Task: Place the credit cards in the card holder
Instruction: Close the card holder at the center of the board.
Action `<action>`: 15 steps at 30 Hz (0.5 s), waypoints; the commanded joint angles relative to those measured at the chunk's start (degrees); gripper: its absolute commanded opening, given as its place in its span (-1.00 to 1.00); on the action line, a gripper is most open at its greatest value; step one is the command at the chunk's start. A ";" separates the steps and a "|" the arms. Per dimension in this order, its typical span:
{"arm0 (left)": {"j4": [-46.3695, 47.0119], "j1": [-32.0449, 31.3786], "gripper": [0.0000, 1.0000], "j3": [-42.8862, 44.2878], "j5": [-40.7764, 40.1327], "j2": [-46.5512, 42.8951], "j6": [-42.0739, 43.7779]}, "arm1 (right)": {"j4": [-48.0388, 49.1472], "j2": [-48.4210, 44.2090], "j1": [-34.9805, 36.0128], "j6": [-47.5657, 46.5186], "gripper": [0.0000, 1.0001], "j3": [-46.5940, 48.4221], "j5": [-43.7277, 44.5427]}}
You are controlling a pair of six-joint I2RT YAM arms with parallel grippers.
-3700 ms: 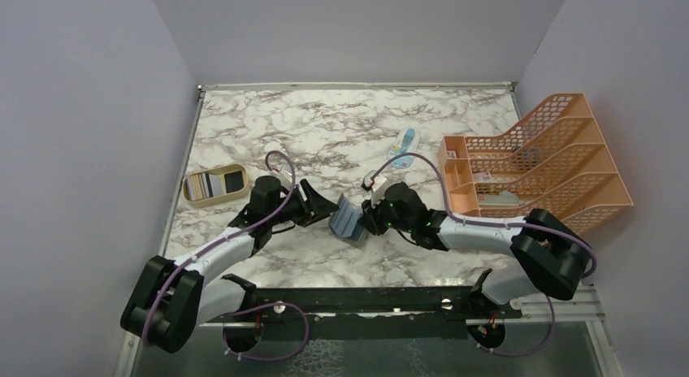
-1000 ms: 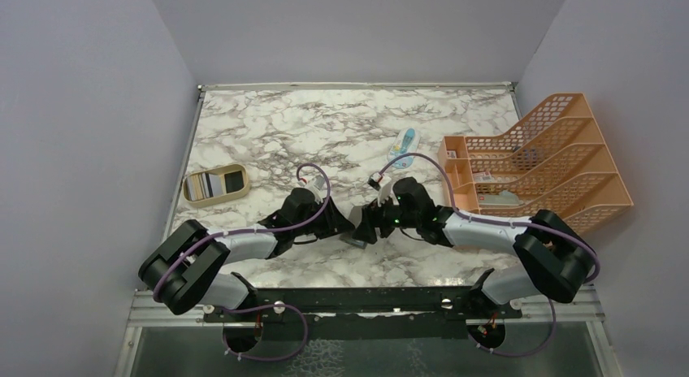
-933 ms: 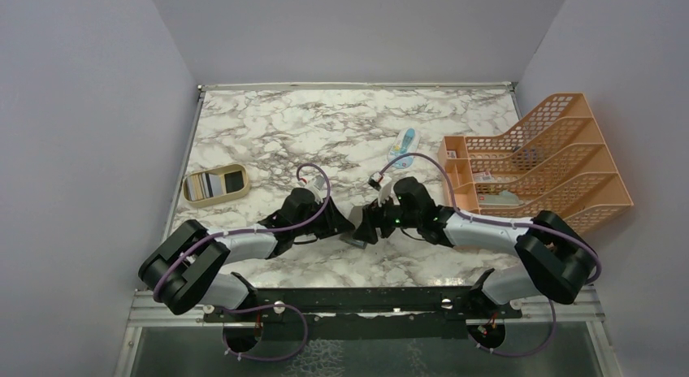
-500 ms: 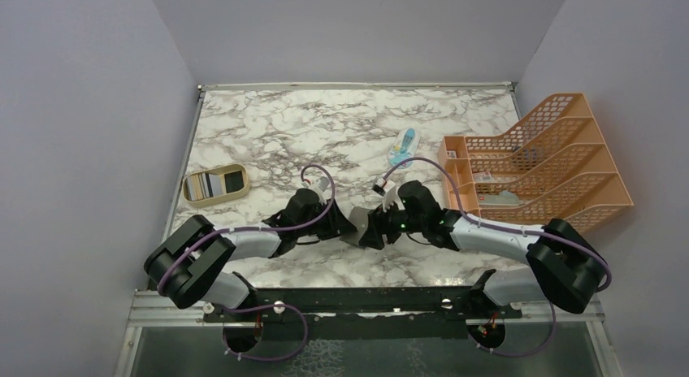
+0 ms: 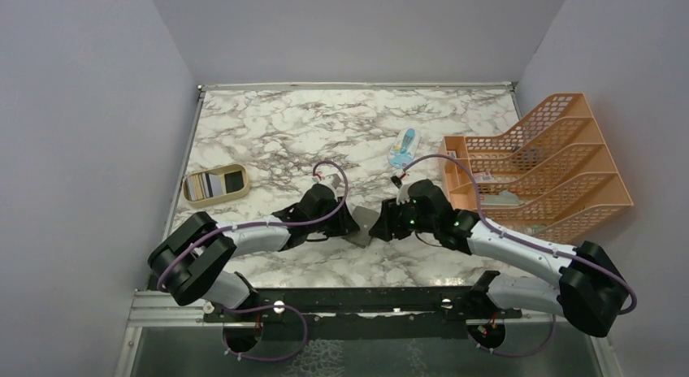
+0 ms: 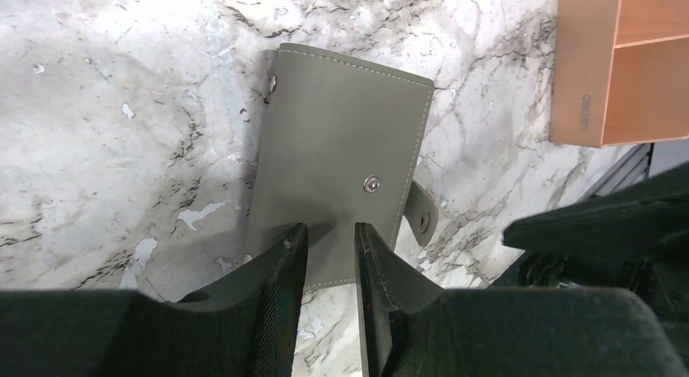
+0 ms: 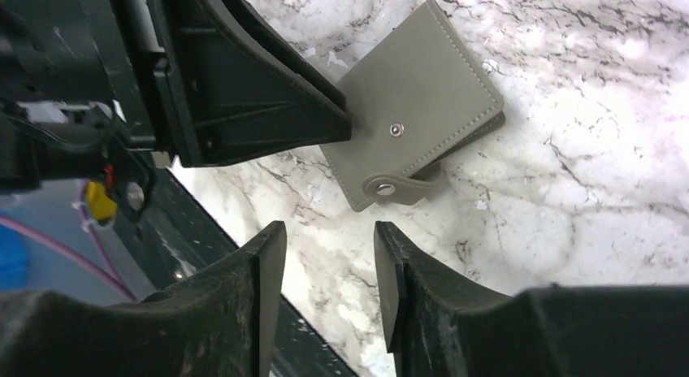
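Since the earliest top view, the card holder (image 6: 341,149) has come down from between the two grippers, where it was held up showing its pale blue-grey inside. It now lies flat and folded shut on the marble table (image 5: 325,125), just below the middle of the frame, and both arms have shifted rightward. The left gripper (image 6: 325,231) keeps a narrow gap, its tips over the holder's near edge, with nothing visibly clamped. The right gripper (image 7: 329,227) hovers just beside the holder, jaws apart and empty. The credit cards are probably inside already, though what look like other cards (image 5: 205,184) sit in the tan tray (image 5: 218,201) at the left, well apart, and fastening the holder's tab seems left to do. In the left wrist view the holder's long axis runs up the frame, leaning slightly right, with its unfastened tab sticking out at lower right.
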 commanded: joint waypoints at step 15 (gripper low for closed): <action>-14.12 -0.18 -0.18 7.89 -10.33 -2.44 5.72 | 3.66 0.81 -0.16 20.17 -0.37 -4.34 2.95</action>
